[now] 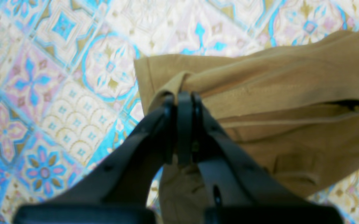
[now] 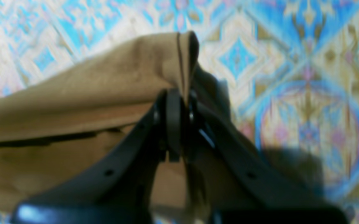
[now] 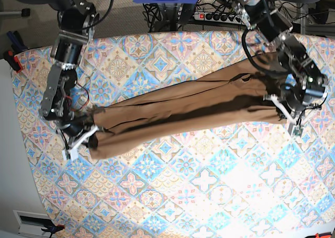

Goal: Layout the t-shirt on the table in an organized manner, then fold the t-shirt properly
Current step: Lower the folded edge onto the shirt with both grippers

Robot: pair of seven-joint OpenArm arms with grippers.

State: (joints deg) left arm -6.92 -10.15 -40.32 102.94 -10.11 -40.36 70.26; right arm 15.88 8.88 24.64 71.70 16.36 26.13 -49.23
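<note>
Our left end effector point(image 1: 184, 99) is pinching one end of the t-shirt point(image 3: 188, 104) tight. Our right end effector point(image 2: 176, 99) is pinching the other end. We are holding it stretched long across the flowery bench point(image 3: 172, 196).

Left tool point(image 1: 184, 102) jaws clamped; right tool point(image 2: 176, 99) jaws clamped; arms spread wide apart.

- The t-shirt point(image 3: 188, 104) stretches across the middle of the table point(image 3: 209, 196), from lower left to upper right of the base view.
- The right gripper point(image 3: 90, 129) is at its left end, fabric between the jaws.
- The left gripper point(image 3: 277, 103) is at its right end.
- Cables and a power strip point(image 3: 222, 17) lie behind the table, at the top.
</note>
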